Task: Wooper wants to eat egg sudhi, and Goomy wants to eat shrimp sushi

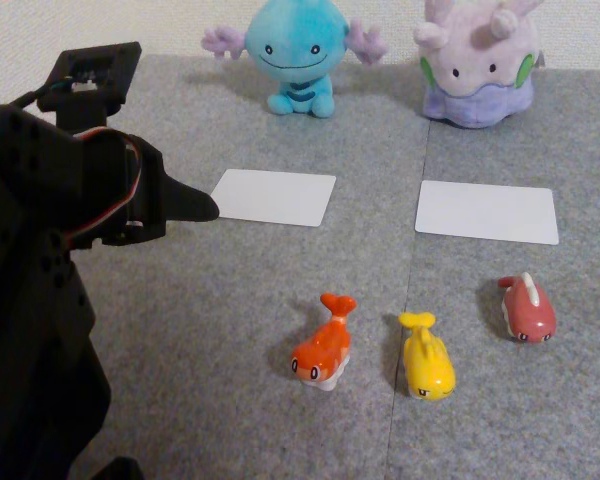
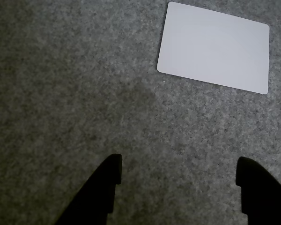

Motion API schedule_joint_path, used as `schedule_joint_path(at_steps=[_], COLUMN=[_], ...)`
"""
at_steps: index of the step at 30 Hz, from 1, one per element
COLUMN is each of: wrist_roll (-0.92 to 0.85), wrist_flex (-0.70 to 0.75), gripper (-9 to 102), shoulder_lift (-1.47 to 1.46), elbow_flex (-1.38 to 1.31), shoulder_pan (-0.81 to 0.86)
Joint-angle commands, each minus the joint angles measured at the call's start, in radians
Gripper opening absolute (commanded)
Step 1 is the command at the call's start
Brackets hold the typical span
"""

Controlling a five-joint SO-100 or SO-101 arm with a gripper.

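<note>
Wooper (image 1: 292, 55), a light-blue plush, sits at the back of the grey mat, with lilac Goomy (image 1: 477, 62) to its right. A white card lies in front of each: one (image 1: 275, 196) below Wooper, one (image 1: 487, 211) below Goomy. Nearer the front stand three small sushi figures: an orange shrimp sushi (image 1: 323, 355), a yellow egg sushi (image 1: 426, 362) and a pink-red one (image 1: 527, 310). My black gripper (image 1: 205, 207) hovers at the left, just beside Wooper's card. In the wrist view the gripper (image 2: 178, 159) is open over bare mat, with that card (image 2: 214, 47) ahead to the right.
The grey felt mat (image 1: 180, 330) covers the table up to a pale wall behind the plushes. My arm's black body (image 1: 35, 330) takes up the left edge of the fixed view. A seam in the mat (image 1: 412, 260) runs front to back.
</note>
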Motion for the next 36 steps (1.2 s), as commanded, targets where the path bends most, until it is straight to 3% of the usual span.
schedule_joint_path(at_steps=[1, 18, 23, 30, 36], wrist_roll=[-0.008, -0.018, -0.058, -0.066, -0.071], wrist_flex=[-0.002, 0.002, -0.005, 0.141, 0.160], gripper=[28, 29, 29, 28, 29], shoulder_lift=[0.009, 0.009, 0.009, 0.008, -0.005], elbow_flex=[0.011, 0.011, -0.011, -0.175, -0.278], shoulder_pan=[0.009, 0.012, 0.127, 0.150, 0.164])
